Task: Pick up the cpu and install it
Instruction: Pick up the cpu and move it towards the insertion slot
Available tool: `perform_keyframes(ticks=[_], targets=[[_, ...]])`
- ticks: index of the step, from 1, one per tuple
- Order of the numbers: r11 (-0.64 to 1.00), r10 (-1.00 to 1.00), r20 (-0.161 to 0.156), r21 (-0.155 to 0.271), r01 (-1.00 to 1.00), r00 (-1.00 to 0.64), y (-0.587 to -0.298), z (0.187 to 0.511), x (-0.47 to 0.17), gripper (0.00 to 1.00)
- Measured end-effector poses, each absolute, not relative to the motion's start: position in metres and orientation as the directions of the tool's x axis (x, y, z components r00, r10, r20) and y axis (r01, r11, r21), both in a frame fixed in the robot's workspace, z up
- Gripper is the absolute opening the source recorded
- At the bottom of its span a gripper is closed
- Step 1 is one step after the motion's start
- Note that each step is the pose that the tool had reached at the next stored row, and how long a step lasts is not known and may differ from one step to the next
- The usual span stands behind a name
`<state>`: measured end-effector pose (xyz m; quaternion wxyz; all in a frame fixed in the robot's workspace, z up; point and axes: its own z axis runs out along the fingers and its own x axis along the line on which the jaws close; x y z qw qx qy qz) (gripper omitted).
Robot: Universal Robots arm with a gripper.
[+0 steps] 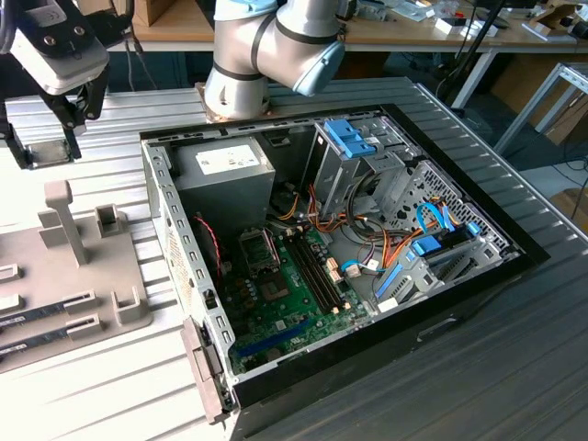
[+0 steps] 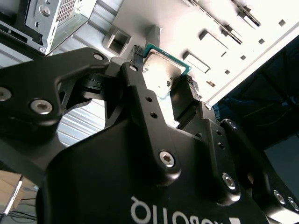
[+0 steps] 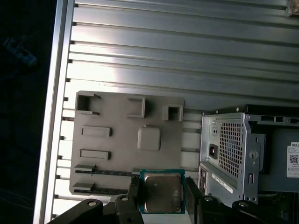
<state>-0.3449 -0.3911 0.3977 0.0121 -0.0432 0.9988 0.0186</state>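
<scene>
One cpu (image 3: 162, 191) only, pinched by two opposite edges between the two black fingers (image 3: 134, 189) of the single gripper (image 3: 162, 198). Silvery lid and thin green rim plain in both wrist views. Held out beyond the one computer case (image 1: 175, 230), off its power-supply corner toward the exterior view's left, well apart from the case wall. Apparently hanging clear above the ribbed table (image 1: 119, 395) rather than resting on anything, though height hard to judge from these angles.

Just beside the case, on that same side: one grey holder plate (image 3: 117, 154), flat on the table. On the plate:
- one raised square pad (image 3: 149, 138)
- three boxy brackets (image 3: 136, 106) in a row along one edge
- two long narrow memory sticks (image 1: 46, 317) lying side by side

In the first wrist view, cpu seen over the plate's edge, next to the two sticks and between them and the case.

Inside the open case:
- one grey power-supply box (image 1: 225, 165) in the corner nearest the gripper
- one green motherboard (image 1: 285, 303) on the floor
- one square socket (image 1: 260, 248) on the board, just beside the power-supply box
- one blue latch (image 1: 349, 138) on top of the metal drive cage
</scene>
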Motion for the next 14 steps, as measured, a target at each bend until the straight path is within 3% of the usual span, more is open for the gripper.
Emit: perform_keyframes(ticks=[14], targets=[[0.996, -0.086, -0.026, 0.036, -0.087, -0.996, -0.391, 0.397, -0.326, 0.47]])
